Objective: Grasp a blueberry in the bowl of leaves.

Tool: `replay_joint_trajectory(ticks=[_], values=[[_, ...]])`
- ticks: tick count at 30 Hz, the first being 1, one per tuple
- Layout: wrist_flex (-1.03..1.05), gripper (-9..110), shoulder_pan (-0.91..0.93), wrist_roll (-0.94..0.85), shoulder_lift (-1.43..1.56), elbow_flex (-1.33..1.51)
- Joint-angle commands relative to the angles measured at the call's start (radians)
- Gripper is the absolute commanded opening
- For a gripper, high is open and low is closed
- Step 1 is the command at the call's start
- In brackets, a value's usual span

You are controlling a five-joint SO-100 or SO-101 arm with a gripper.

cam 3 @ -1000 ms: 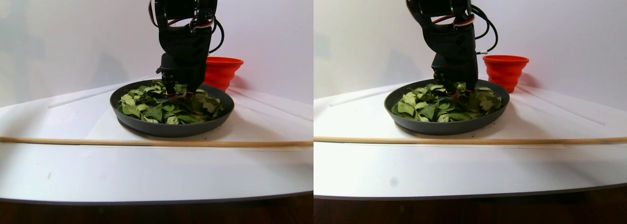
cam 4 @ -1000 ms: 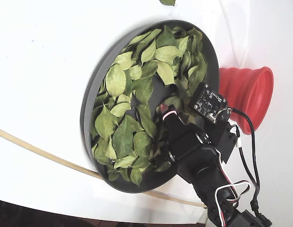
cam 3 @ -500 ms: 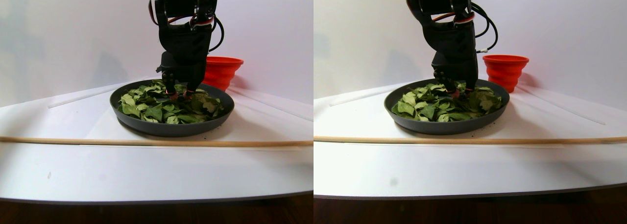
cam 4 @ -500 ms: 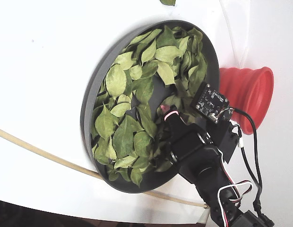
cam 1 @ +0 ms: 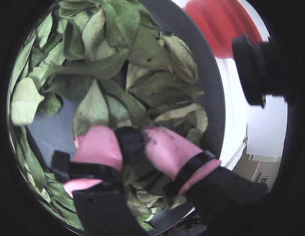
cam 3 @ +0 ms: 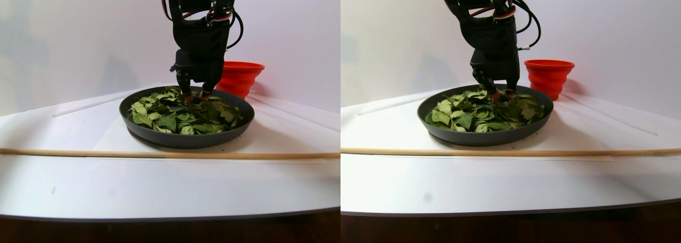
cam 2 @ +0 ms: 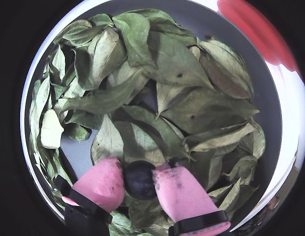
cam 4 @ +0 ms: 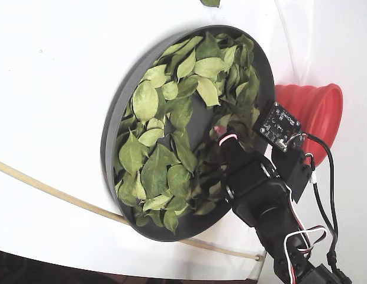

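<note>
Big picture first: the wide dark grey bowl (cam 3: 186, 139) sits on the white table (cam 3: 159, 190), a thin wooden rod (cam 3: 159, 154) lying across in front of it and a red ribbed cup (cam 3: 240, 75) standing just behind in the stereo pair view. The black arm (cam 4: 263, 201) reaches down into the bowl's far side. Green leaves (cam 2: 142, 93) cover most of the dish, bare grey floor showing at lower left in a wrist view.

Now the business end: the gripper (cam 2: 139, 179) is down among the leaves, its pink fingertips (cam 2: 179, 194) closed most of the way, and the dark, round blueberry (cam 2: 139, 180) sits squarely between them, touching both pads. In a wrist view the same dark berry (cam 1: 131, 143) shows pinched between the pink tips.

So the grasp looks made, or all but made. The next move, I'd judge, calls for steady squeeze, gentle enough not to burst it, then a straight lift clear of the leaves so none drag the berry loose.
</note>
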Motion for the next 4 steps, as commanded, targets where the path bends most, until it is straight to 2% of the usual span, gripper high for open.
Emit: replay_joint_trajectory(ticks=[1,4], values=[[0.009,10,0.005,0.0,0.117,-0.06],[0.012,10,0.005,0.003,0.124,-0.061]])
